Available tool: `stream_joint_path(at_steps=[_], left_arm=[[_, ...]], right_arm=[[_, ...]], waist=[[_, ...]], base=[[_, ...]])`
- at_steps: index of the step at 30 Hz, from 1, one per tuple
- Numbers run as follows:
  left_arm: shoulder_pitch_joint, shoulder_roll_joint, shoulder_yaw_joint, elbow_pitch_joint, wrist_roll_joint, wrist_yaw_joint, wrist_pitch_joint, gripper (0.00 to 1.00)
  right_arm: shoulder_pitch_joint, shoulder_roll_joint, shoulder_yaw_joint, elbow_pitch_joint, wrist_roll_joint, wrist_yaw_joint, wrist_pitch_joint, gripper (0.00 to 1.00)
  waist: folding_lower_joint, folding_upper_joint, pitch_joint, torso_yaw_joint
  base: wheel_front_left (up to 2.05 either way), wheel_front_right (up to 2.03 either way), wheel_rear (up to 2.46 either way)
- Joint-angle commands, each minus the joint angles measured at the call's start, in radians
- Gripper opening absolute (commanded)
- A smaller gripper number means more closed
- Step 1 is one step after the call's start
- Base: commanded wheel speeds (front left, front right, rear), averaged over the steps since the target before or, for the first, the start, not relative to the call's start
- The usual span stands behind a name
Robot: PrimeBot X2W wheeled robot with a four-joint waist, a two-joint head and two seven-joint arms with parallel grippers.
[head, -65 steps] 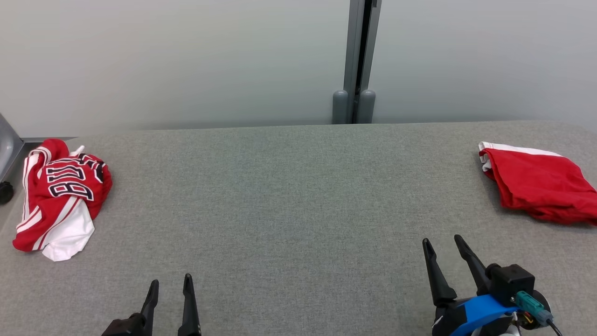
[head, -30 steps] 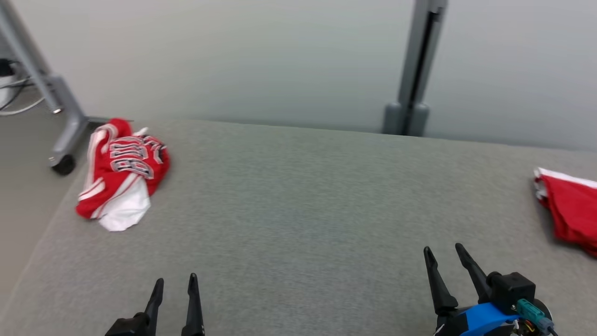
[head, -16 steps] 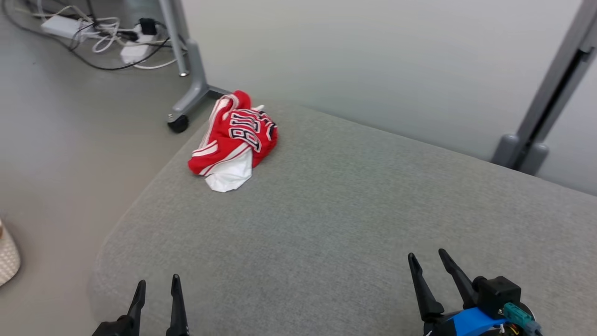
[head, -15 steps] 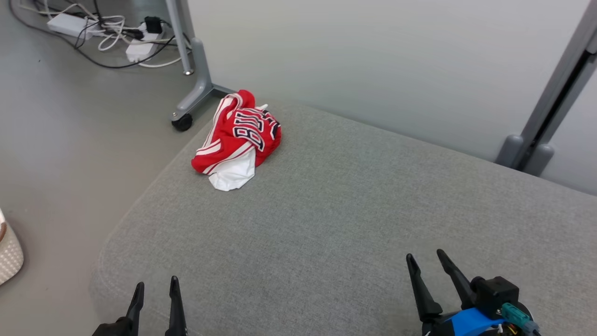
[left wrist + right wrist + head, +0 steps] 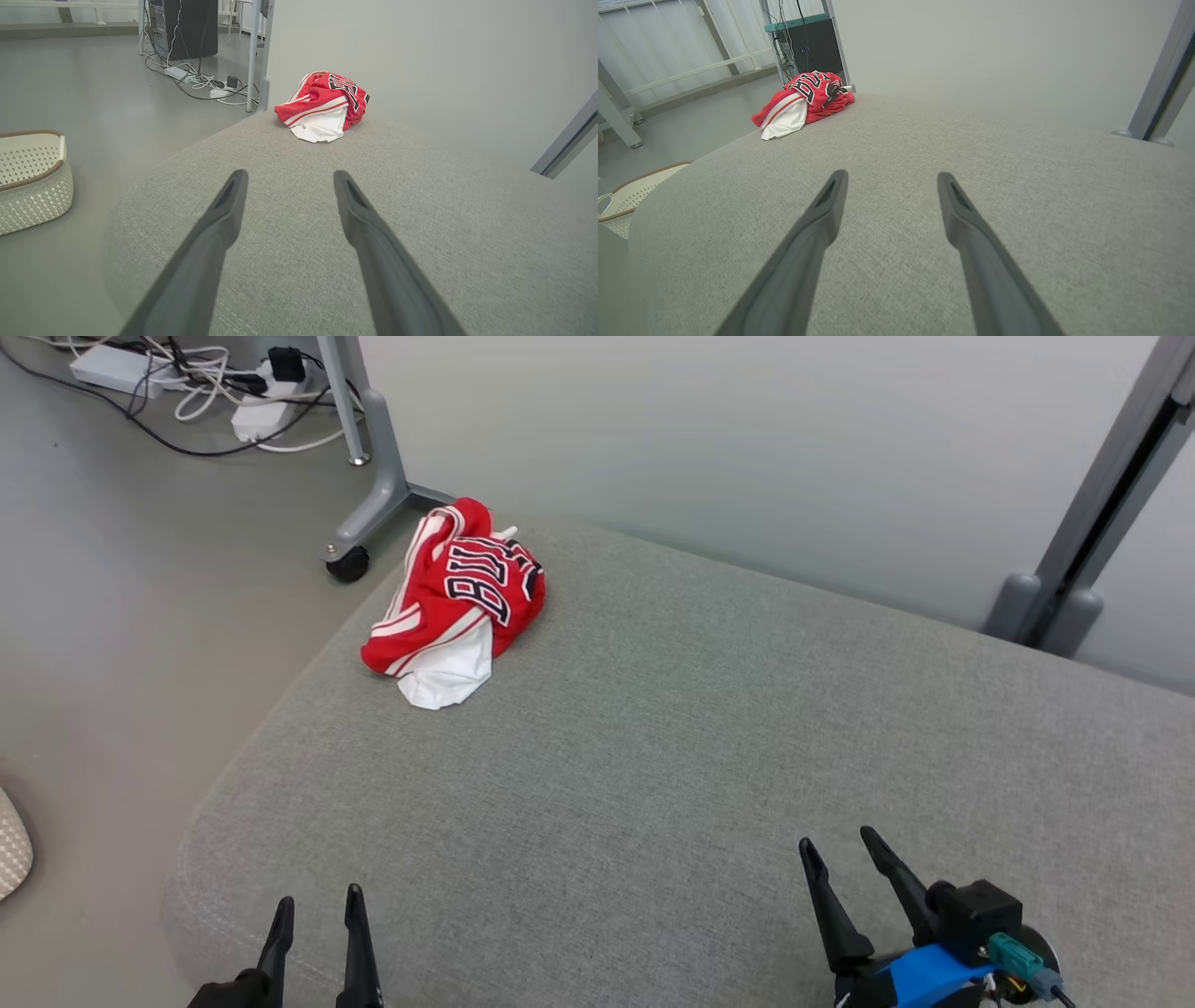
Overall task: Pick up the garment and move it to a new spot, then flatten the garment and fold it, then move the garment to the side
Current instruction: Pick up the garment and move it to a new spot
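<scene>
Garment [image 5: 453,602] lies crumpled by far left edge of table [image 5: 653,728]; left fingers [image 5: 355,943] and right fingers [image 5: 826,910] apart.

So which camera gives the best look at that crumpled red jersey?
The head view: it looks down on the jersey, showing its black lettering, white part and spot near the far left corner of the grey surface. The left wrist view sees it side-on, straight ahead; the right wrist view, side-on toward its upper left.
</scene>
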Motion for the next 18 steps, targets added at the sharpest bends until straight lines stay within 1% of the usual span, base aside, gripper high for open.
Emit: stream_joint_path(at_steps=[1,4,6,10,13,16,18], left_arm=[[-0.013,-0.004,0.002,-0.007,-0.006,0.003,-0.003,1.0],[-0.032,-0.005,0.009,-0.019,-0.012,0.002,-0.004,1.0],[-0.057,0.005,0.028,-0.035,-0.02,-0.002,-0.004,1.0],[-0.153,0.074,0.086,-0.081,-0.007,0.016,-0.001,1.0],[-0.236,0.13,0.116,-0.093,-0.004,0.016,0.027,1.0],[-0.333,0.179,0.129,-0.072,-0.008,0.0,0.072,1.0],[-0.405,0.21,0.142,-0.029,-0.024,-0.018,0.101,1.0]], right_arm=[[-0.019,-0.002,-0.004,-0.007,-0.011,0.0,-0.003,1.0],[-0.031,-0.002,-0.019,-0.017,-0.033,0.0,-0.003,1.0],[-0.042,-0.002,-0.033,-0.028,-0.051,0.0,-0.002,1.0],[-0.079,-0.002,-0.071,-0.075,-0.117,0.0,0.018,1.0],[-0.109,-0.002,-0.078,-0.114,-0.156,0.0,0.044,1.0],[-0.136,-0.002,-0.083,-0.159,-0.193,0.0,0.072,1.0],[-0.156,-0.002,-0.085,-0.192,-0.213,0.0,0.093,1.0]], waist=[[0.0,0.0,0.011,-0.006],[0.0,0.0,0.032,-0.016],[0.0,0.0,0.05,-0.022],[0.0,0.0,0.112,-0.039],[0.0,0.0,0.156,-0.057],[0.0,0.0,0.204,-0.08],[0.0,0.0,0.241,-0.101]], base=[[0.0,0.0,0.0],[0.0,0.0,0.0],[0.0,0.0,0.0],[0.0,0.0,0.0],[0.0,0.0,0.0],[0.0,0.0,0.0],[0.0,0.0,0.0]])
